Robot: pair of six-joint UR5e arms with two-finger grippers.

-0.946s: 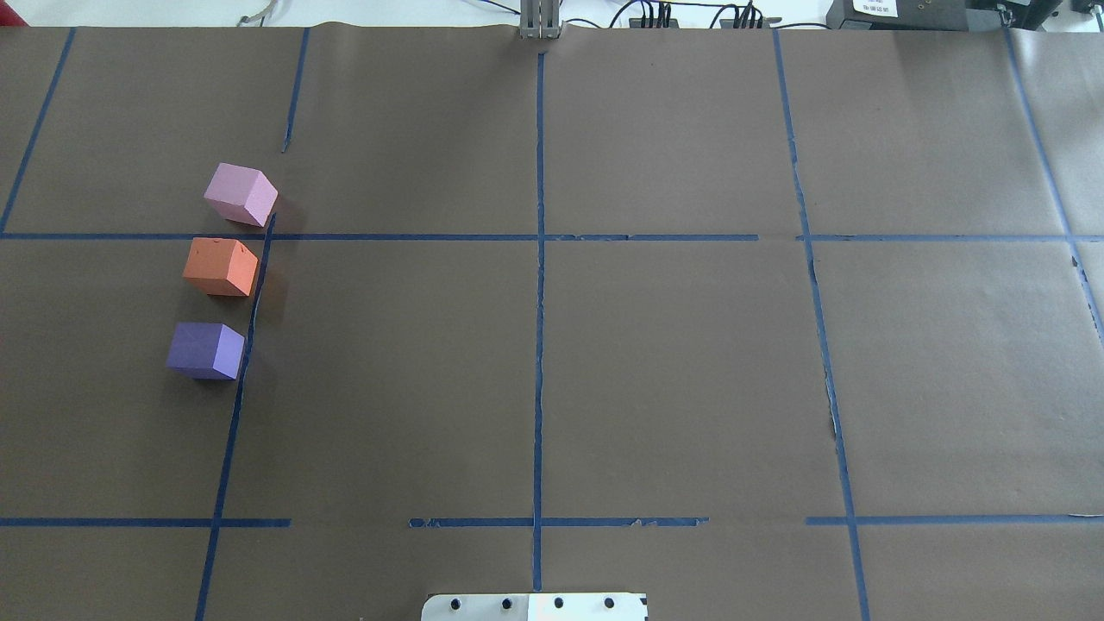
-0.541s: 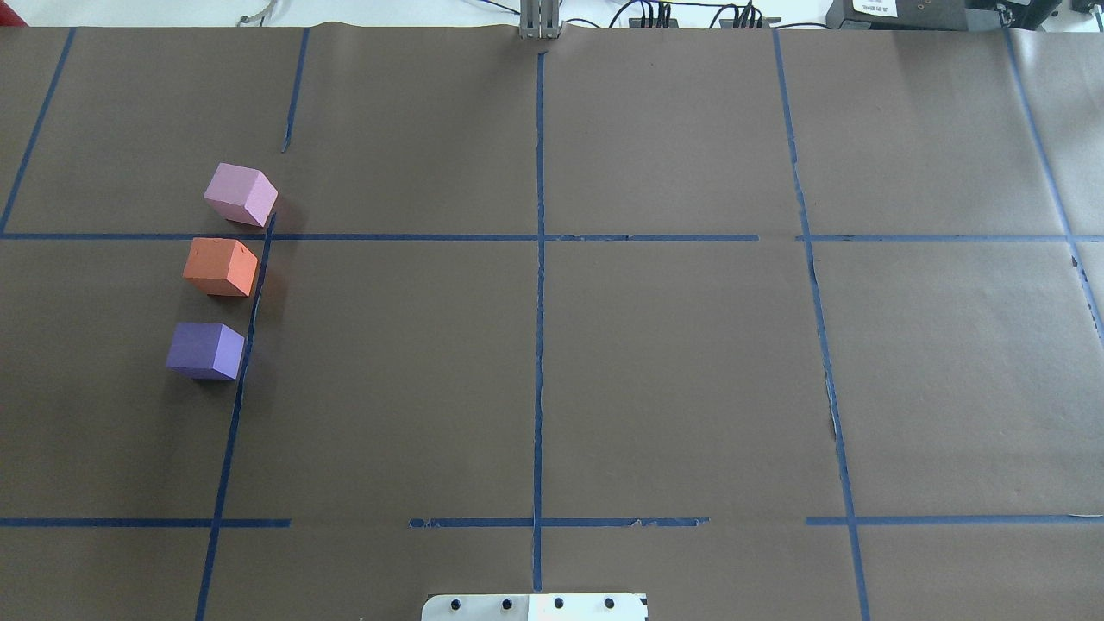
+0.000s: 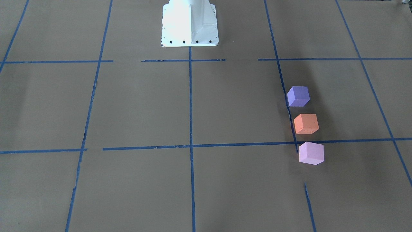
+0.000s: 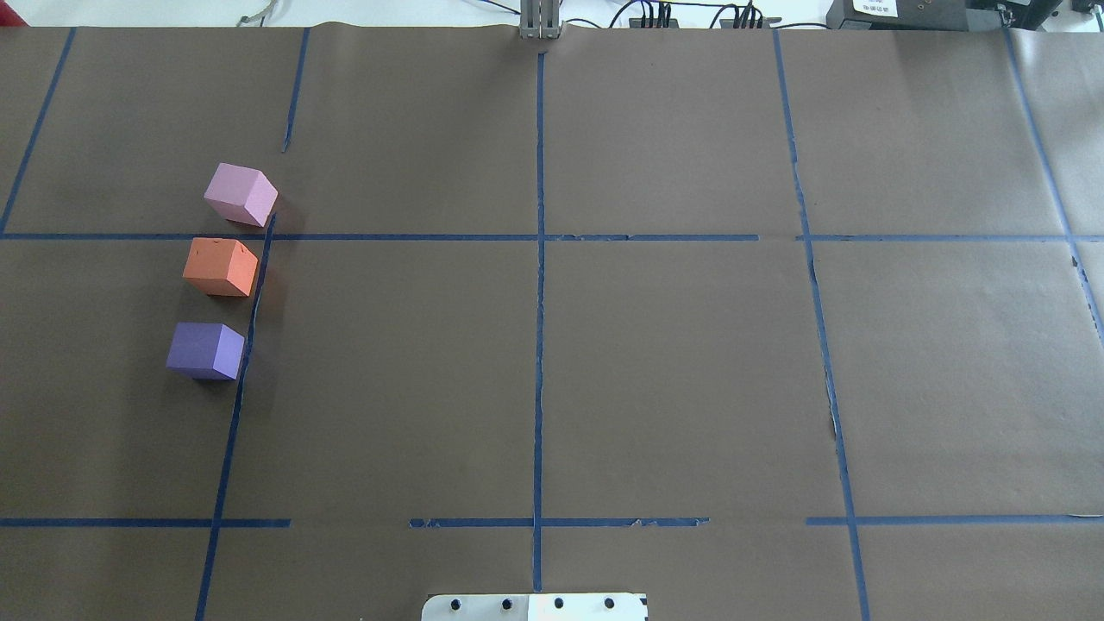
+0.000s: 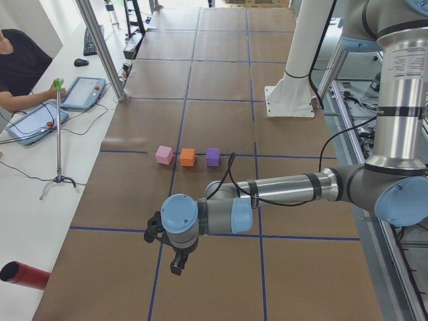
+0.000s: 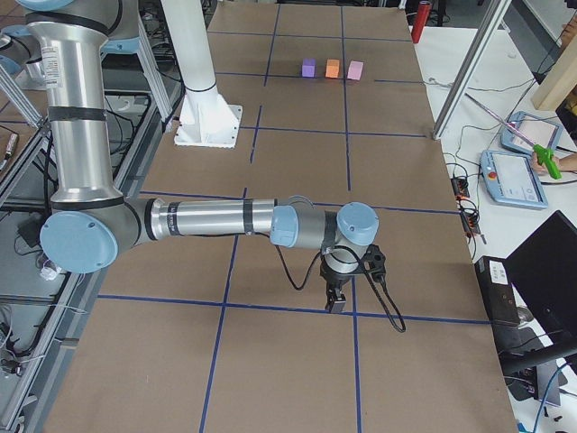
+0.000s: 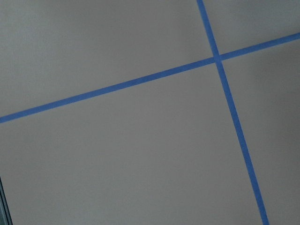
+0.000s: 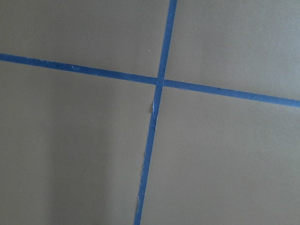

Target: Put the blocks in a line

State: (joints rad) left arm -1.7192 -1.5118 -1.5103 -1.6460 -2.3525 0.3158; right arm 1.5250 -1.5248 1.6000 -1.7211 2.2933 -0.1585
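Three blocks stand in one row on the robot's left part of the table (image 4: 655,362), beside a blue tape line (image 4: 244,345): pink block (image 4: 241,194) farthest from the base (image 4: 535,606), orange block (image 4: 221,266) in the middle, violet block (image 4: 205,350) nearest, w/ small gaps between. Left gripper (image 5: 177,265) & right gripper (image 6: 336,300) hang over the table, well apart from them; if the fingers are wide or narrow, I cannot tell.

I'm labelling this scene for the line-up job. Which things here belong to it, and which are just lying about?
Belong to the job:
violet-blue block, orange block and pink block, which stand in a row with gaps between them.

Just lying about:
red cylinder, tablets and green-tipped stand on the side bench; white base plate on the table.
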